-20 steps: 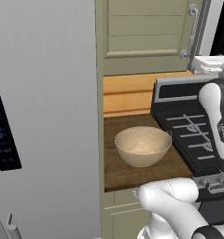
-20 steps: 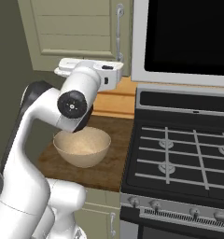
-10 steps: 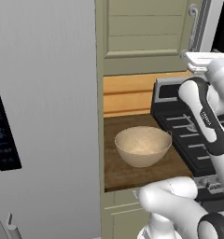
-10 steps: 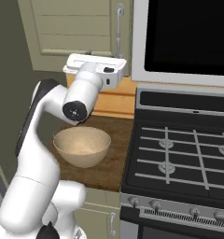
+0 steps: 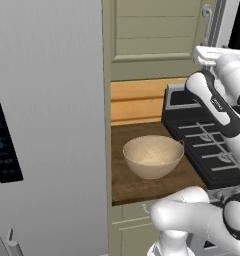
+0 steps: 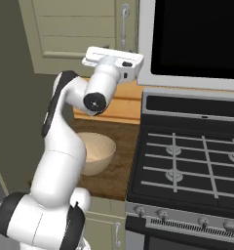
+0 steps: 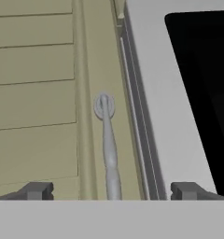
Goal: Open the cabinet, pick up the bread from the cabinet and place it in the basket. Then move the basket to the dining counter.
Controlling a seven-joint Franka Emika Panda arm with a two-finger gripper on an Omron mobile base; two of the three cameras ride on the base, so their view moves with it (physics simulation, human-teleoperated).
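Observation:
The cabinet (image 5: pixel 152 35) is an olive-green panelled wall unit, and its door stands closed. Its long silver handle (image 7: pixel 108 144) runs down the door's right edge, also seen as a handle (image 6: pixel 125 24) above my raised hand. My gripper (image 7: pixel 111 190) is open, with the handle's bar between the two fingertips (image 7: pixel 37 190) in the hand view and untouched. The basket (image 5: pixel 153 156), a beige speckled bowl, sits empty on the worktop below; it shows as a basket (image 6: pixel 97 151) behind my arm. The bread is hidden. The dining counter is out of view.
A black gas stove (image 6: pixel 187 161) stands right of the dark wood worktop (image 5: pixel 127 187), with a dark-windowed microwave (image 6: pixel 197 34) above it, right beside the cabinet handle. A grey fridge (image 5: pixel 42 125) walls off the left side. Green drawers (image 6: pixel 107 224) lie under the worktop.
My arm has swung its hand up and toward the cabinet handle. The jaws have stayed open. Basket and cabinet door have not moved.

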